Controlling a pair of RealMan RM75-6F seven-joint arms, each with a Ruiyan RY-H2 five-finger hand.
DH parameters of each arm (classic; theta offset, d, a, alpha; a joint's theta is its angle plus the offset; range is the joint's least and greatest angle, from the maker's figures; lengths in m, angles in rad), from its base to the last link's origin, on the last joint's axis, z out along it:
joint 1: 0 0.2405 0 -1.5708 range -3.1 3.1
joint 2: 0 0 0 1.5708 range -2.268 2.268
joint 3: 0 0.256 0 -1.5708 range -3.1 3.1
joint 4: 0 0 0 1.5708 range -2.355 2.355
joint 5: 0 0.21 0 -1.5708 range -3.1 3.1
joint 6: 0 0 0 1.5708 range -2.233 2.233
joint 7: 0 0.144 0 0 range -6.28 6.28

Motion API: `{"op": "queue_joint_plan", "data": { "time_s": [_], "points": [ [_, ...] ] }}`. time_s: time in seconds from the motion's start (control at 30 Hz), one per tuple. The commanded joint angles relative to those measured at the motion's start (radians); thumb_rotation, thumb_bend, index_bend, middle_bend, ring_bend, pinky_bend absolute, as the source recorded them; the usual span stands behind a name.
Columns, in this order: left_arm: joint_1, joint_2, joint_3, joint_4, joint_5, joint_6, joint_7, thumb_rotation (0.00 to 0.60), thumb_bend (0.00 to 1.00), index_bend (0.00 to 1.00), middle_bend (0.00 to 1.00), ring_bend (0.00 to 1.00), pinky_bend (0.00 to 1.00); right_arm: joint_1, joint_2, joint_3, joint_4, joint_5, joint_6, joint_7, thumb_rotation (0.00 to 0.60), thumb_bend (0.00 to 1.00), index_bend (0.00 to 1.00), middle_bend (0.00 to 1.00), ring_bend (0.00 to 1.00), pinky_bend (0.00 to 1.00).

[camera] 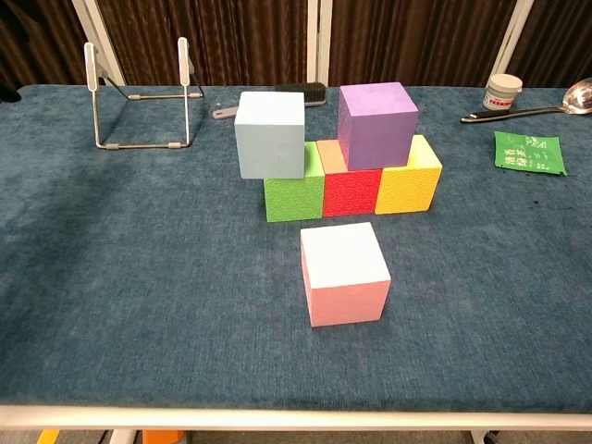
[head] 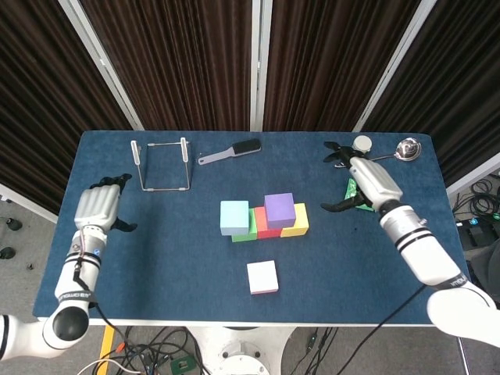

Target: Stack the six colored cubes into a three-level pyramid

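Pink cube next, both hands holding nothing.
My right hand hangs fingers spread; I should nudge the overhanging light blue cube beside the purple cube before capping.

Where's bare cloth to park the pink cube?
Free: front-left, between the wire metal stand and the pink cube; also front-right, below the green packet. Crowded: around the light blue cube and purple cube stack.
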Motion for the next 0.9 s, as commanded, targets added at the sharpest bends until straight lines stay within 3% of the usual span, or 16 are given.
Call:
{"op": "queue_joint_plan", "data": {
  "time_s": [0.03,0.23,0.37,0.53,0.9],
  "points": [
    [0.12,0.026,0.075,0.107,0.227,-0.057,-0.167,0.6,0.13,0.11,0.14,0.07,0.19,0.046,-0.101,0.006,0.043,-0.081,-0.023,0.004,0.6,0.02,0.0,0.2,0.0,0.0],
    [0.251,-0.003,0.138,0.242,0.521,-0.058,-0.388,0.6,0.13,0.11,0.14,0.05,0.15,0.105,-0.221,-0.031,0.134,-0.21,-0.095,-0.026,0.6,0.01,0.0,0.12,0.0,0.0],
    [0.323,-0.051,0.187,0.341,0.672,0.006,-0.453,0.6,0.13,0.11,0.13,0.05,0.15,0.166,-0.276,-0.06,0.171,-0.19,-0.134,-0.065,0.6,0.0,0.0,0.04,0.0,0.0],
    [0.389,-0.084,0.216,0.412,0.747,0.032,-0.529,0.6,0.13,0.11,0.13,0.05,0.15,0.246,-0.352,-0.091,0.209,-0.138,-0.102,-0.151,0.6,0.0,0.0,0.0,0.0,0.0],
    [0.456,-0.13,0.225,0.543,0.832,0.027,-0.623,0.6,0.12,0.11,0.13,0.05,0.15,0.392,-0.503,-0.148,0.283,0.086,0.012,-0.329,0.6,0.0,0.0,0.1,0.0,0.0]
  ]
}}
